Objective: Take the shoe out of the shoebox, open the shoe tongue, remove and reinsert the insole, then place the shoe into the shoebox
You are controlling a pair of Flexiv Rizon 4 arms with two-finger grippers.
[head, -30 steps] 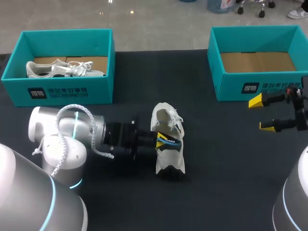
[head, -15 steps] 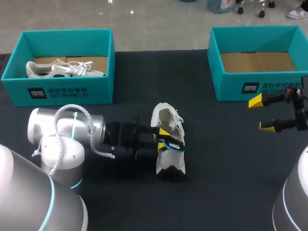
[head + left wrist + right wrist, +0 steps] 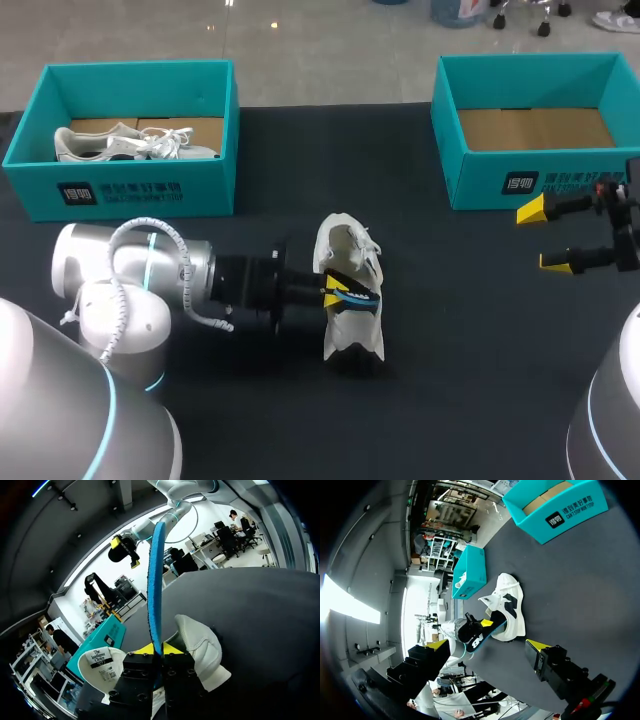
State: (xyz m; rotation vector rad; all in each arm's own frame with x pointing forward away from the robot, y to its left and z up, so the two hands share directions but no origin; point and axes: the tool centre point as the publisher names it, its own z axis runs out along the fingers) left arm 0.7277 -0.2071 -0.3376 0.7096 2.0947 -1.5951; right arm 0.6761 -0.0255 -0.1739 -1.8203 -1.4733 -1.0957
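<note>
The left tool (image 3: 335, 293) is closed narrow on a thin blue insole (image 3: 156, 580), its two yellow tips pinching the sheet from both sides. In the left wrist view the insole stands on edge and rises straight out from between the fingers. In the head view the held insole lies across the middle of a white low sneaker with dark side patches (image 3: 352, 300), though whether any part of it sits inside the sneaker cannot be told. The sneaker rests on the black desk (image 3: 470, 330) near its middle, outside both boxes and nearer the robot than either. The left arm (image 3: 130, 275) reaches it level from the left side. Behind it to the left stands the left teal cardboard shoebox (image 3: 130, 190), with a second pale sneaker (image 3: 110, 145) lying on its brown floor. Behind it to the right stands the right teal cardboard shoebox (image 3: 490, 180), its brown cardboard floor showing. The right tool (image 3: 545, 237) hangs over the desk's right edge just in front of that box, well apart from the sneaker, its yellow-tipped fingers spread wide and holding nothing.
</note>
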